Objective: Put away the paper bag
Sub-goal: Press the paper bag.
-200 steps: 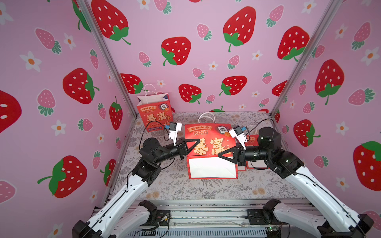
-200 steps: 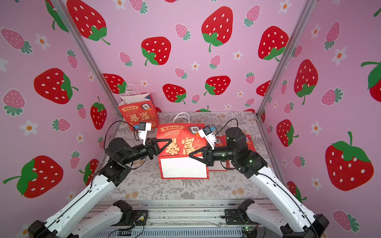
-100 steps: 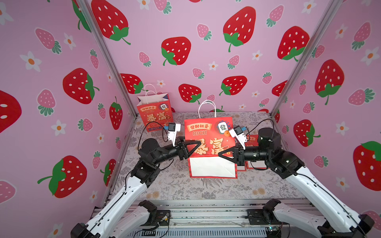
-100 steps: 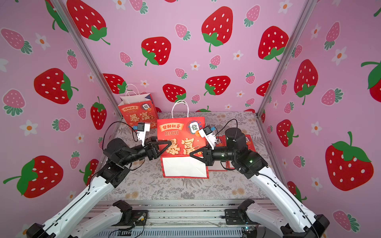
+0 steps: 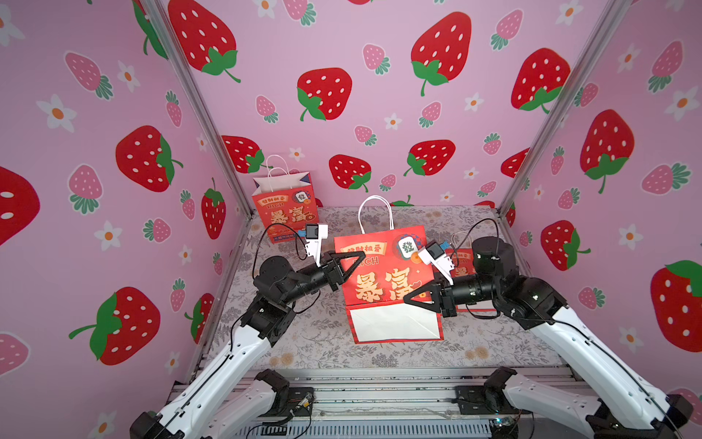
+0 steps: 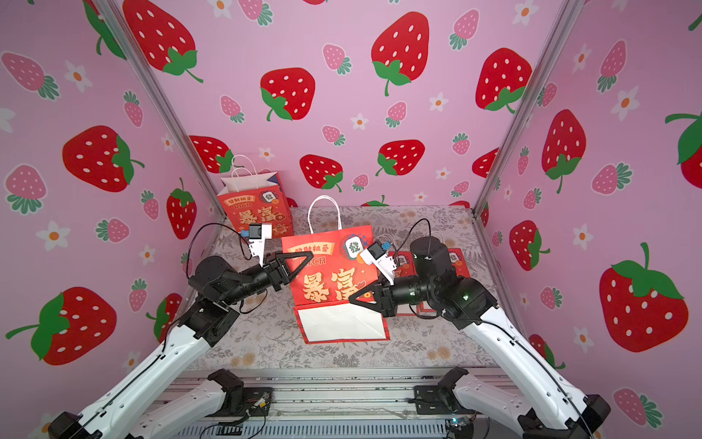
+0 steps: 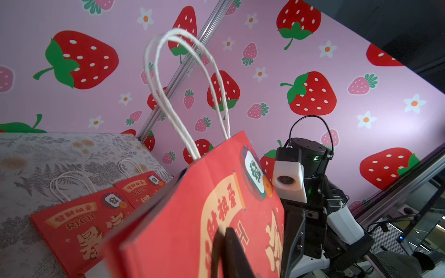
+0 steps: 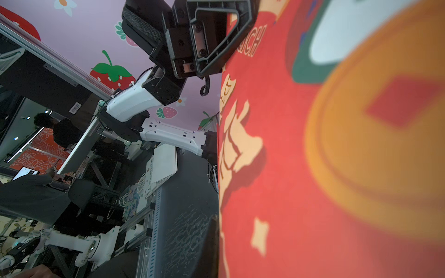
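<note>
**Lifting a folded red paper bag upright between two robot arms**

Rising from the low, folded slant of a moment ago, the red paper bag with gold lettering (image 5: 383, 281) is now held nearly upright in the air above the middle of the grey floral table (image 5: 304, 342). Its white twisted-cord handles (image 5: 374, 213) are pointing up. Its white base panel (image 5: 395, 323) is in the air too, at the lower end of the held bag. For putting it away, this probably means the bag is being posed for a better hold and is not yet stored.

The black left gripper (image 5: 359, 254), which was nearly shut half a second ago, is resting against the bag's upper left corner. Its jaws are slightly open; whether they are pinching paper cannot be told. The black right gripper (image 5: 407, 298) is nearly shut on the bag's right edge, just above the fold.

A matching red bag (image 5: 286, 213) is standing open in the back left corner, and flat red bags (image 7: 79, 223) are lying at the right.
</note>
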